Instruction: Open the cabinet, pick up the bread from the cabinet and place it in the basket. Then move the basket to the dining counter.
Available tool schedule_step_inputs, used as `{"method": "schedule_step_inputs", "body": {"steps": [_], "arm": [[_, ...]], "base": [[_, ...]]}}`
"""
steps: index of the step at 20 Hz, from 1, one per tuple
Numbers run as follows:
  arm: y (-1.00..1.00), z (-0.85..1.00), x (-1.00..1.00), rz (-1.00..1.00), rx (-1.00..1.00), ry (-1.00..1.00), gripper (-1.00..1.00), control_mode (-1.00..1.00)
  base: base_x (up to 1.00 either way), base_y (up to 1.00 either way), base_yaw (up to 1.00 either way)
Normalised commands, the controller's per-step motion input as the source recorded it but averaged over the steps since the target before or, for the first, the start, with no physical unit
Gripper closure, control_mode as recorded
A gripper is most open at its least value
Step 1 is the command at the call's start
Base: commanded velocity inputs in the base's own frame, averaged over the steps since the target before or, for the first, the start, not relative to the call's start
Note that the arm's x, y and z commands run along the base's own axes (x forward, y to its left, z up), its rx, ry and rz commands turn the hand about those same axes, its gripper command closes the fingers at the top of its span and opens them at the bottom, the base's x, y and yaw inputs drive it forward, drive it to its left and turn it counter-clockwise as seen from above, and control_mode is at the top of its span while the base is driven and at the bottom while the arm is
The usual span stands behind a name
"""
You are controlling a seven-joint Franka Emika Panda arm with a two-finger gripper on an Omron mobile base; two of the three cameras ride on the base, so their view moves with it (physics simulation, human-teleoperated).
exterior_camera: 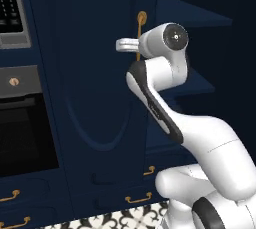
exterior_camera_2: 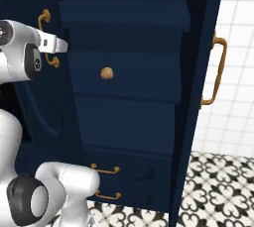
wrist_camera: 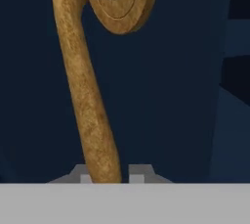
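Observation:
The navy cabinet (exterior_camera_2: 124, 117) has its right door (exterior_camera_2: 196, 97) swung wide open, brass handle (exterior_camera_2: 218, 72) facing out. The bread (exterior_camera_2: 106, 73), a small golden-brown roll, rests on a middle shelf inside. My gripper (exterior_camera: 122, 44) (exterior_camera_2: 62, 46) is at the left door (exterior_camera: 95, 73), level with its long brass handle (exterior_camera: 141, 19) (exterior_camera_2: 45, 23). In the hand view the handle's bar (wrist_camera: 93, 110) runs down between my fingertips (wrist_camera: 84, 175). The basket and the dining counter are out of view.
A black wall oven (exterior_camera: 20, 123) with a control panel (exterior_camera: 10, 8) above it stands left of the cabinet. Low navy drawers with brass pulls (exterior_camera: 137, 198) (exterior_camera_2: 104, 169) sit below. White wall tiles (exterior_camera_2: 238, 47) and patterned floor (exterior_camera_2: 218, 186) lie to the right.

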Motion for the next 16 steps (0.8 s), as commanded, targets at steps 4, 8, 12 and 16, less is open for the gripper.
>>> {"method": "schedule_step_inputs", "body": {"steps": [4,8,12,16], "arm": [[0.34,0.12,-1.0,-0.06,0.0,0.0,1.0,-1.0],[0.31,0.0,-0.55,-0.05,0.0,0.0,1.0,-1.0],[0.47,0.0,-0.24,-0.07,0.06,0.18,-1.0,-1.0],[-0.02,0.0,-0.19,-0.01,0.09,0.14,-1.0,-1.0]], "base": [[0.0,0.0,0.0],[0.0,0.0,0.0],[0.0,0.0,0.0],[0.0,0.0,0.0]]}}
